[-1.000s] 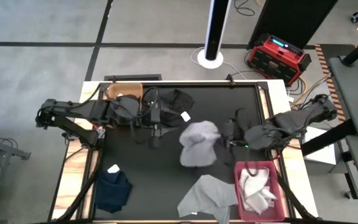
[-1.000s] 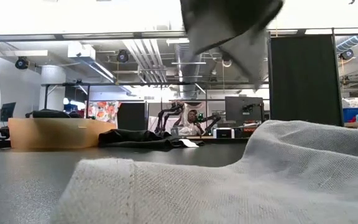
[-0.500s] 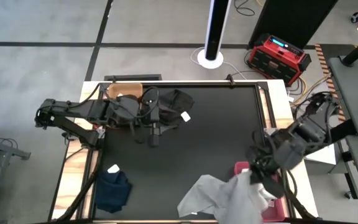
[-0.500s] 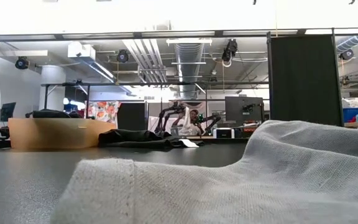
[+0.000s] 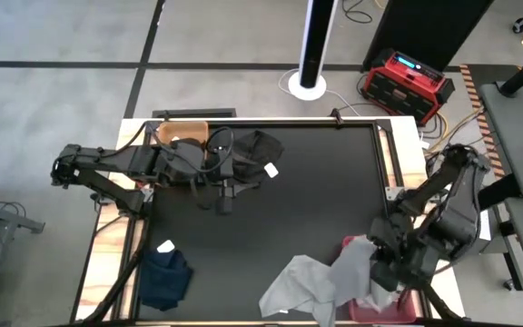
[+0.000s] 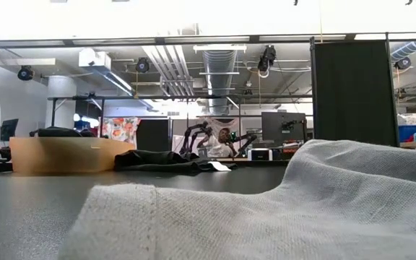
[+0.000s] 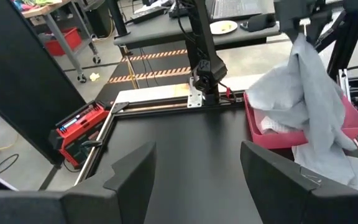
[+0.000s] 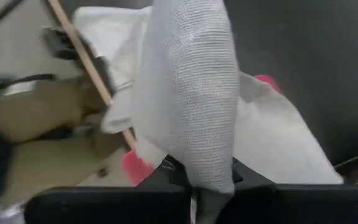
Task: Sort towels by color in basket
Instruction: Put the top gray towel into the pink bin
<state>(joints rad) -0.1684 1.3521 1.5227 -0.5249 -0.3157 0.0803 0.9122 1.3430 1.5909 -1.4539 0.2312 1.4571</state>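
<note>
Right tool [image 5: 384,268] is gripping a grey towel [image 5: 350,268], now swung across the desk [image 5: 316,200] and hanging just above the pink basket [image 7: 353,124] beneath it; release probably comes next. Left tool [image 7: 194,171] is waiting open, far off near the black towel [image 5: 257,150].

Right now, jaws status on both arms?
Left gripper: jaws open, empty, over the table's far left.
Right gripper: jaws shut on a grey towel, hanging over the pink basket.
</note>
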